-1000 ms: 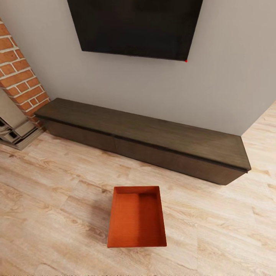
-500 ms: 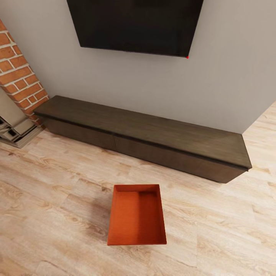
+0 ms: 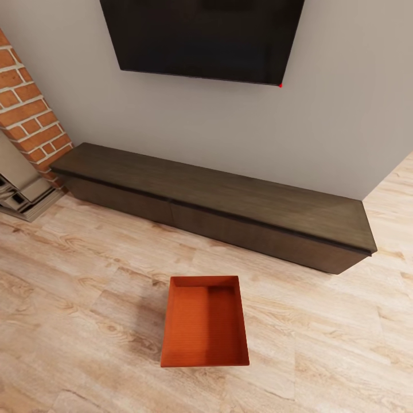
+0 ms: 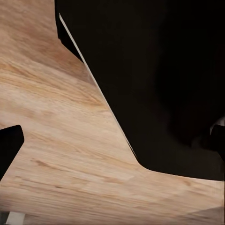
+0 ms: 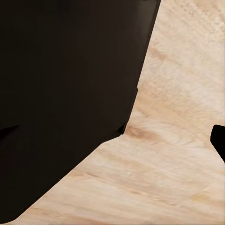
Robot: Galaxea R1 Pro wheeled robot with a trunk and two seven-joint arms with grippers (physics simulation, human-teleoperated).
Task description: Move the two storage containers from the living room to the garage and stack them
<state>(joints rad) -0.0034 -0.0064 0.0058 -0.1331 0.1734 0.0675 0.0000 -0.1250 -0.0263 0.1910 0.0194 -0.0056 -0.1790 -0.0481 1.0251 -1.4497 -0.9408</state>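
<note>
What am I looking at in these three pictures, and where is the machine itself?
These are simulator renders from cameras on a wheeled robot with two arms. The big picture comes from its head, looking down at a living room: an orange-red storage container, open and empty, sits on the light wood floor in front of a long dark low cabinet. A black TV hangs on the wall above, with a brick column to the left. The other two pictures come from cameras on the wrists. They look down at wood planks beside a large black shape, too dark to identify. Small dark shapes at the picture edges may be end effector fingers; whether they are open is unclear. Nothing appears held.
</note>
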